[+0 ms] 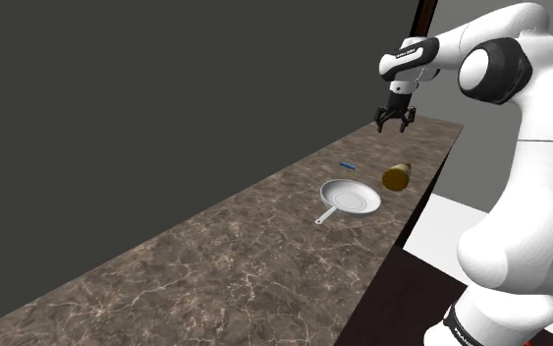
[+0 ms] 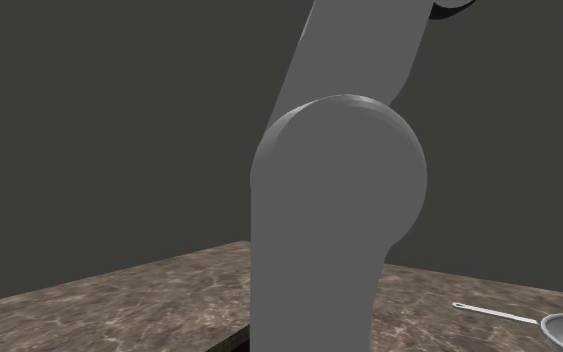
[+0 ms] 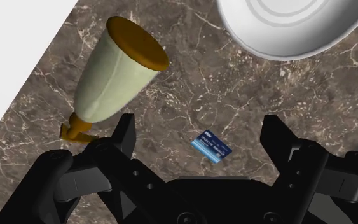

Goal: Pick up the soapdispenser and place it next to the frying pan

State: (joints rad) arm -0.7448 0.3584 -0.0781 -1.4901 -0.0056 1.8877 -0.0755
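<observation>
The soap dispenser (image 1: pixel 396 177) is a pale yellow-green bottle with a brown base and pump, lying on its side on the marble counter (image 1: pixel 225 256), beside the silver frying pan (image 1: pixel 351 198). In the wrist view the dispenser (image 3: pixel 112 73) lies apart from the fingers, with the pan's rim (image 3: pixel 285 32) close by. My gripper (image 1: pixel 395 123) hangs open in the air above the dispenser, holding nothing. Its two black fingers (image 3: pixel 125 135) stand wide apart. The pan's handle (image 2: pixel 494 313) also reaches into the second exterior view's lower right.
A small blue card (image 3: pixel 211 147) lies on the counter between the fingers' line of sight, also seen as the blue card (image 1: pixel 347 165) behind the pan. The counter's edge (image 1: pixel 416 211) runs just beside the dispenser. The arm's grey link (image 2: pixel 334 200) blocks the second exterior view.
</observation>
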